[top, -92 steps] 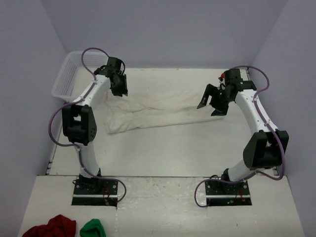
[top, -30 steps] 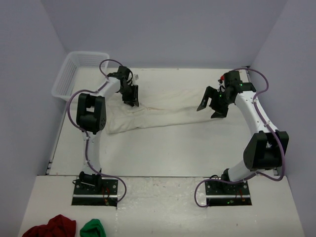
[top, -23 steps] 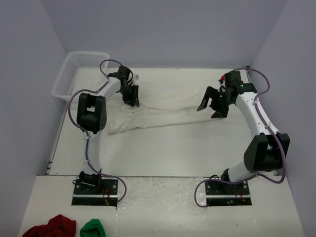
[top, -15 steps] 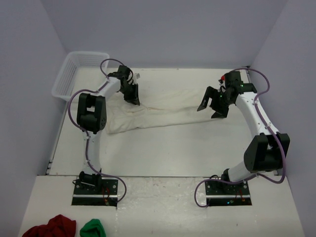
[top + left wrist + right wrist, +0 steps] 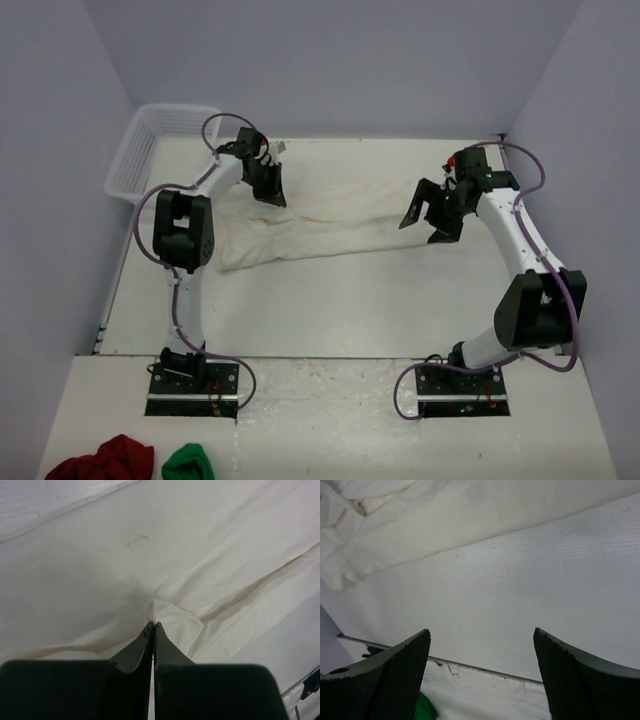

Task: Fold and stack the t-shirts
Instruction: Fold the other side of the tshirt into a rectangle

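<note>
- The cloth (image 5: 320,225) lies stretched left to right across the far half of the table (image 5: 350,310). It is rumpled and not yet folded, and we see no stack anywhere.
- Our left gripper (image 5: 273,195) is pressed together on a small pinch of the cloth at its far left part.
- Our right gripper (image 5: 425,224) hangs over the cloth's right end with its jaws wide apart, holding nothing.
- We judge the work barely begun: the folding and the stacking are all left to do.
</note>
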### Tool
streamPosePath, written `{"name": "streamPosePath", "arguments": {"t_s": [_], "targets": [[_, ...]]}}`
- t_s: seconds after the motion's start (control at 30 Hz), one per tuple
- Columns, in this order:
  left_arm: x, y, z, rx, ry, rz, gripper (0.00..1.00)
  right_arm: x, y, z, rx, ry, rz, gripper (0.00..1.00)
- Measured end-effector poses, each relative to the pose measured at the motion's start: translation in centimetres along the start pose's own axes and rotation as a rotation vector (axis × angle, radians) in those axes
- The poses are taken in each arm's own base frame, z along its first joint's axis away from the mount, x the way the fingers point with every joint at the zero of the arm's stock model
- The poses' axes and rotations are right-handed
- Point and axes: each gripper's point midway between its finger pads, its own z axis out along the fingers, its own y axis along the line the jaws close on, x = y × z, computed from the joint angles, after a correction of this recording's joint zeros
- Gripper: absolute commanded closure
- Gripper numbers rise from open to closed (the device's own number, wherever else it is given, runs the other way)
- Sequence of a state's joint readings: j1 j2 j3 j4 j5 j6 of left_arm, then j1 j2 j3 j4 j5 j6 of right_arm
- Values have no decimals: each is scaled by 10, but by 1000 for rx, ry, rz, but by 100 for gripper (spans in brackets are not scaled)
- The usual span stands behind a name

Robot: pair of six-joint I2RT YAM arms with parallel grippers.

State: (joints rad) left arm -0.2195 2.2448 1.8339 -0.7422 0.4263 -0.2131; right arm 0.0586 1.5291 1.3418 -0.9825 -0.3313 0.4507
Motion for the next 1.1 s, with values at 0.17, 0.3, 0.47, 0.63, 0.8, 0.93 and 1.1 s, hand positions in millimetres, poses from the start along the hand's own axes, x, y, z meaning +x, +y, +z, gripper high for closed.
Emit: {"name": "streamPosePath", "arguments": {"t_s": [0.17, 0.3, 0.47, 0.63, 0.8, 0.93, 1.1], "targets": [[-12, -24, -12, 57, -52, 63, 100, 1, -1, 1, 2, 3, 2, 15], [-15, -41, -11, 94, -61, 100, 99, 1, -1, 0, 2, 3, 1, 15], [-31, -44, 3, 108, -76, 127, 73, 2, -1, 0, 4, 6, 1, 15], [-25, -24, 30, 61, -39, 109, 50, 2, 0, -3, 1, -1, -3, 15], [-26, -6, 29, -32, -81, 117, 47, 7, -3, -2, 2, 4, 0, 15], [-17, -1, -8, -131, -171, 128, 46, 9, -3, -1, 2, 7, 0, 15], [-54, -30, -107, -197, -450, 180, 45, 10, -1, 0, 0, 8, -8, 15]]}}
